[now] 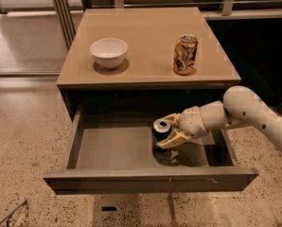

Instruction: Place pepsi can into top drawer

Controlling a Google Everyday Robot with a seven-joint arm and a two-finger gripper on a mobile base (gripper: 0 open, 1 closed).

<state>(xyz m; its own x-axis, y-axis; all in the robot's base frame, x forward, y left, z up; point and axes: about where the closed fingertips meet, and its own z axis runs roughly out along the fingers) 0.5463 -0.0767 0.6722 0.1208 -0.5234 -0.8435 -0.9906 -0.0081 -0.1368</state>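
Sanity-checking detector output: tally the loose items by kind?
Cans: 2 (pepsi can inside the top drawer, clasped there by the gripper; gold-brown can on the table)
Bowls: 1 (white bowl on the table)
Total: 3
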